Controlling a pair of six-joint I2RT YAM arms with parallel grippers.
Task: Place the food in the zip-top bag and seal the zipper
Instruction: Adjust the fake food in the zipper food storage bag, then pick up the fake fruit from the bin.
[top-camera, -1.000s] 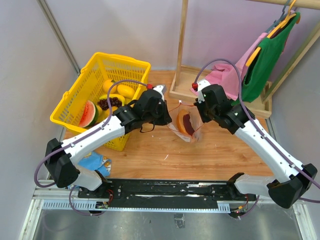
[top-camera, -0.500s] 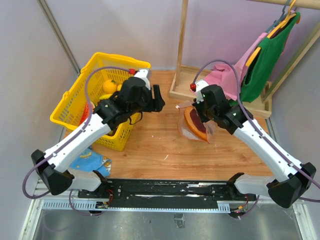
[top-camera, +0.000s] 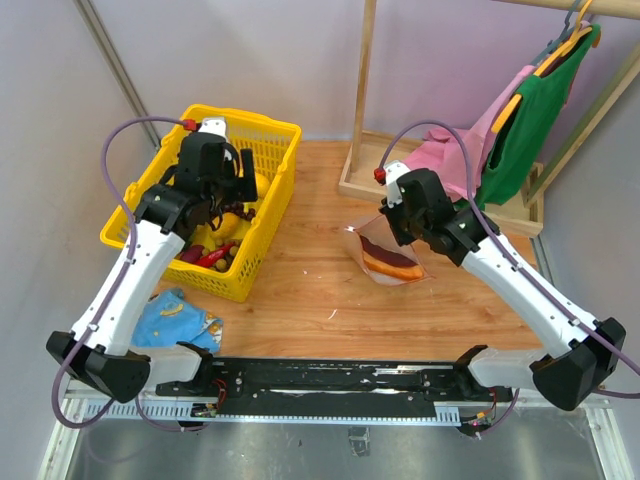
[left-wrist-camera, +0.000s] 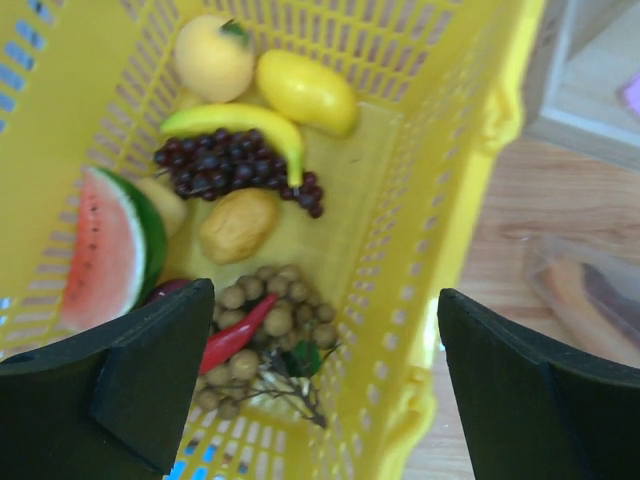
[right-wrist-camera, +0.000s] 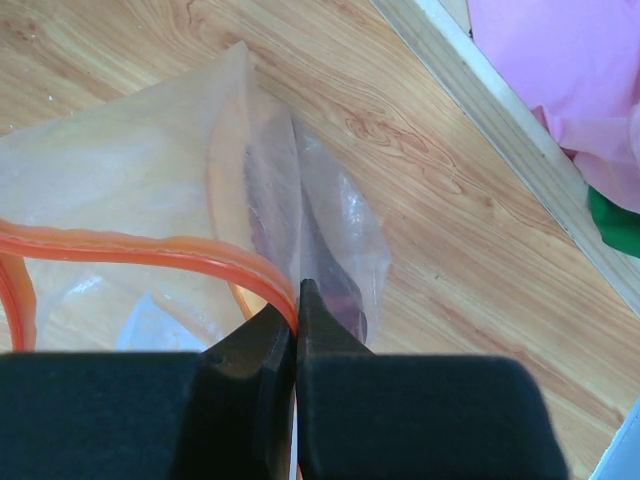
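Observation:
The zip-top bag (top-camera: 392, 262) hangs over the wooden table with an orange and a dark piece of food inside. My right gripper (top-camera: 384, 226) (right-wrist-camera: 298, 292) is shut on the bag's mouth, pinching the red zipper (right-wrist-camera: 150, 248). The clear bag (right-wrist-camera: 120, 170) sags below the jaws. My left gripper (top-camera: 232, 188) (left-wrist-camera: 322, 300) hangs open over the yellow basket (top-camera: 246, 121), holding nothing. Below it lie a watermelon wedge (left-wrist-camera: 105, 245), banana (left-wrist-camera: 245, 125), dark grapes (left-wrist-camera: 225, 170), a red chili (left-wrist-camera: 235, 332) and several other fruits.
A wooden rack base (top-camera: 365, 175) stands behind the bag, with pink and green clothes (top-camera: 530, 110) hanging at the back right. A blue packet (top-camera: 175, 320) lies near the left arm's base. The basket wall (left-wrist-camera: 440, 150) runs between the left fingers and the table.
My left gripper let go at the bag's mouth, opened wide and swung left over the basket. The right gripper kept its grip and the bag now hangs from it alone.

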